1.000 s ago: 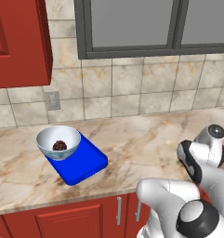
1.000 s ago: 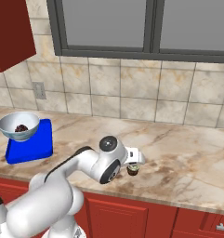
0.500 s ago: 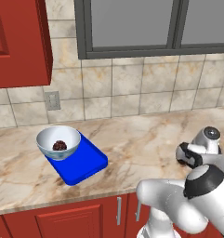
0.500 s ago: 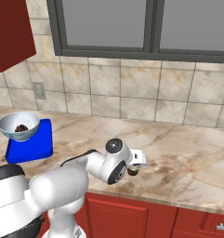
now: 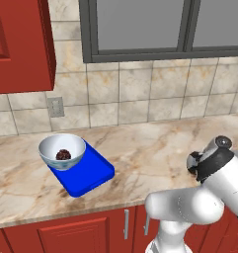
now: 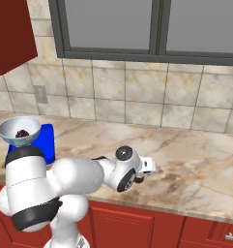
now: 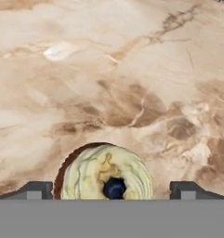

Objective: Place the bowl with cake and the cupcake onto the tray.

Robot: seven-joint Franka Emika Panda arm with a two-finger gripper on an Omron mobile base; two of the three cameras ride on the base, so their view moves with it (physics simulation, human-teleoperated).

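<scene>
Cupcake first: the tiny round cupcake with a pale tan-yellow swirled top and dark brown wrapper [image 7: 104, 175] sits upright on the beige-and-brown marbled stone worktop [image 7: 132, 69], directly under the hand [image 7: 112, 189], whose two dark fingertips [image 7: 35, 189] stand wide apart on either side of it with clear space only at the right tip, the left tip being almost against the wrapper. That straddling pose looks like a lineup for a pinch across the wrapper, and nothing is gripped yet. In the right base view the white arm bends low over the front part of the worktop, the hand [image 6: 146, 169] pointing down at the small dark cupcake [image 6: 138, 178] near the counter's edge, which explains why the arm folds so tightly. Farther off, at the left end of the worktop, the flat bright blue rectangular tray with rounded corners [image 5: 91, 175] lies ready, and the round white bowl with a pale blue-grey outside [image 5: 62, 150] rests on the tray's far corner with the small dark maroon lumpy cake [image 5: 63, 155] inside it. So the bowl's half of the job appears done, and the cupcake, well apart from the tray, is what remains. The tray's bare near half seems the likely spot for it.
</scene>
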